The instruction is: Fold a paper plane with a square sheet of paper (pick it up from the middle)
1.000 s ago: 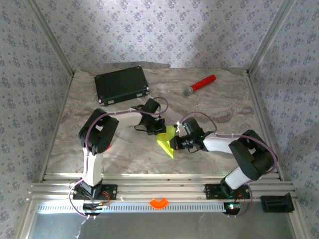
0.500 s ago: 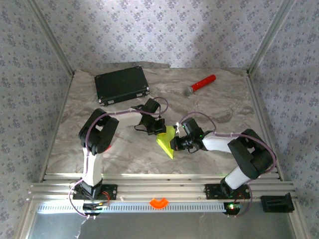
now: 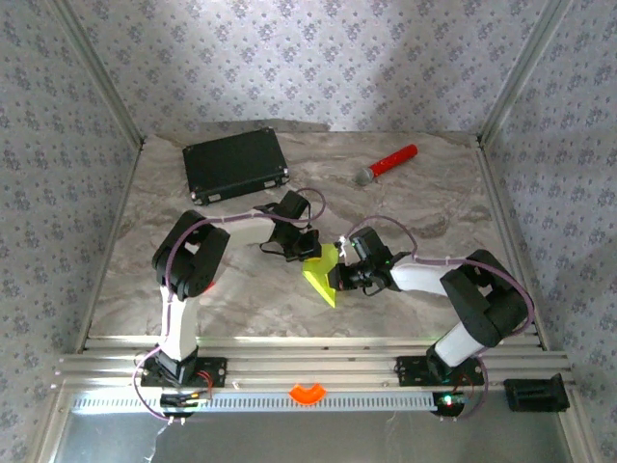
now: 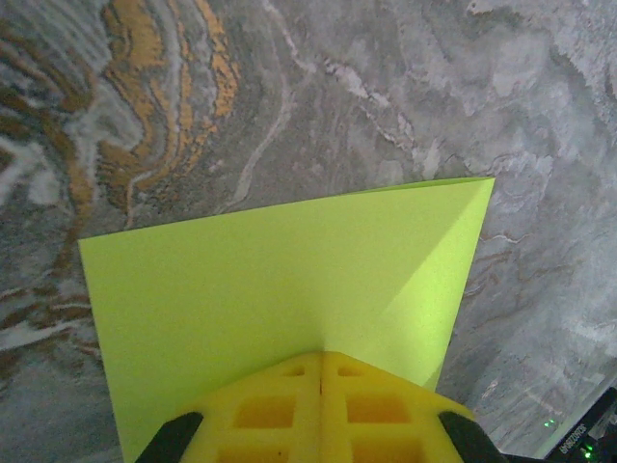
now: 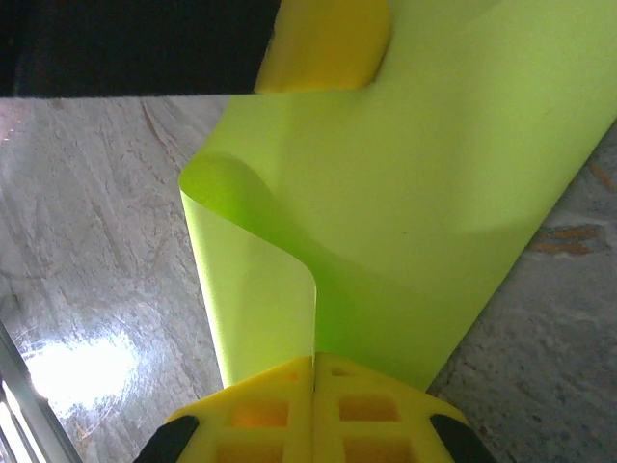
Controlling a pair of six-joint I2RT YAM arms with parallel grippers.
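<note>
Left gripper point(image 3: 308, 249) presses down on and right gripper point(image 3: 341, 277) pinches the thin lime paper point(image 3: 321, 274) at centre frame; one smooth edge curls into a soft roll above the veined marble table point(image 3: 434, 193).

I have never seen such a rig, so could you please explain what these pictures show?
Two robot arms stand at the near edge of a marble-patterned table. One picture looks down from above; the other two come from a camera on each wrist. The left gripper is shut and presses down on the lime-green sheet of paper, and the right gripper pinches its edge. A black case and a red-handled microphone lie farther back.
</note>
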